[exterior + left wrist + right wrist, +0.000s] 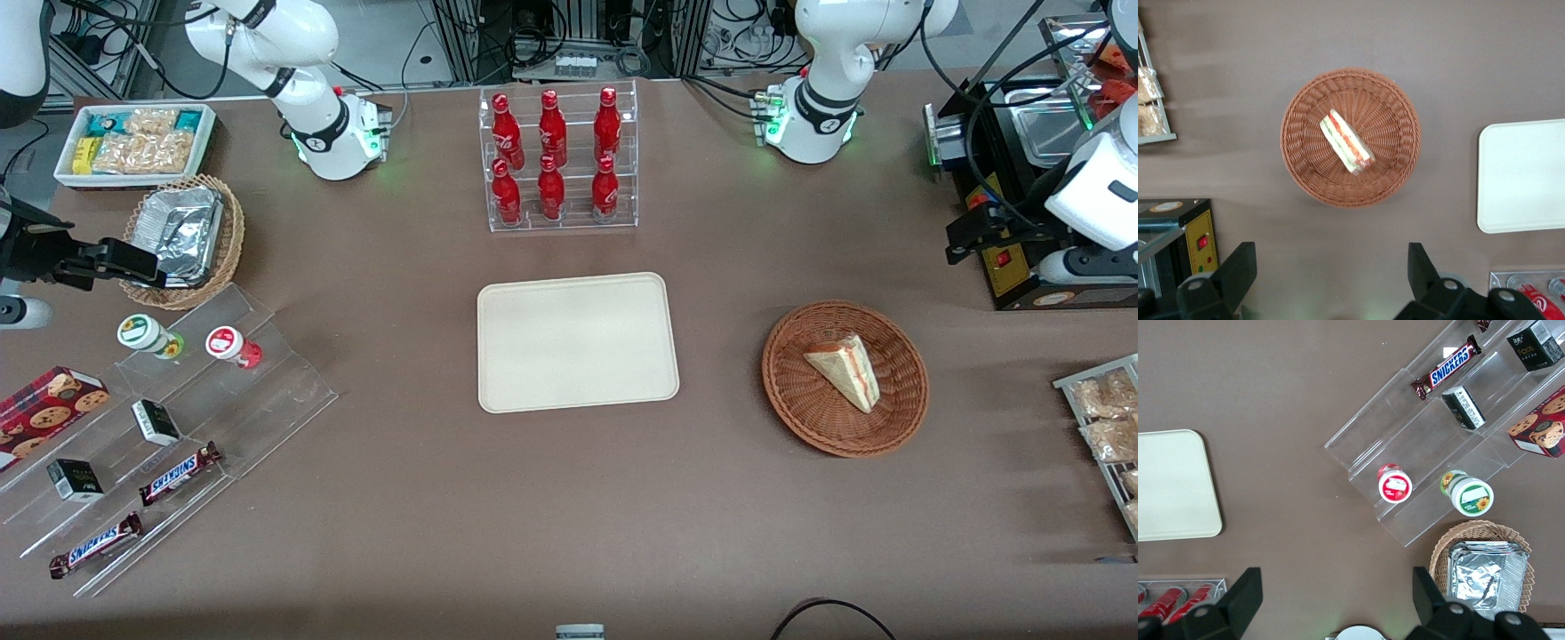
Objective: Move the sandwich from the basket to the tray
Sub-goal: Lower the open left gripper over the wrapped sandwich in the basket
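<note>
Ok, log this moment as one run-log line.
phase: pre-grasp | gripper: open, above table beside basket | sandwich: in basket, untouched | tray: no sandwich

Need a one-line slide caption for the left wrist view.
Open gripper hovers above the table, away from the basket holding the sandwich; the empty tray lies beside it.

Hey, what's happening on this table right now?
The working arm is set to move the sandwich to the tray, but nothing is grasped yet. The sandwich lies in the basket. The gripper hangs above the table beside the basket, fingers open and empty. The tray holds nothing.
</note>
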`<state>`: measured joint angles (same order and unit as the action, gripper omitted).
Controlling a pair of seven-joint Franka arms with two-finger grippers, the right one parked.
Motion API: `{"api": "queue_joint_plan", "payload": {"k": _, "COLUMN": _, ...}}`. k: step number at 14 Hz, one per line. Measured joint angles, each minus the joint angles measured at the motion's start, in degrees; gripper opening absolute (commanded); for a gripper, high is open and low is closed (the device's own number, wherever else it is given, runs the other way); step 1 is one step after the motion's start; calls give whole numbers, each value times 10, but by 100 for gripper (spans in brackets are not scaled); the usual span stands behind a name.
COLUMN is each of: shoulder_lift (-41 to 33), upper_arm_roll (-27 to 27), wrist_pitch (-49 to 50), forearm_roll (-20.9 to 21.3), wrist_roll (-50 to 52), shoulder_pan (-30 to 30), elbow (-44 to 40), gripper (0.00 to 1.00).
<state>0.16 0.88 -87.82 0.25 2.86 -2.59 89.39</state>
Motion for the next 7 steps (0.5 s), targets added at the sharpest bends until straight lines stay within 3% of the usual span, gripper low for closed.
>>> {"api": "queue_joint_plan", "payload": {"k": 7, "shoulder_lift": 18, "upper_arm_roll": 0, "wrist_pitch": -42, "forearm_roll": 2, "wrist_roll": 9, "shoulder_pan": 0, "elbow": 18, "gripper": 100}}
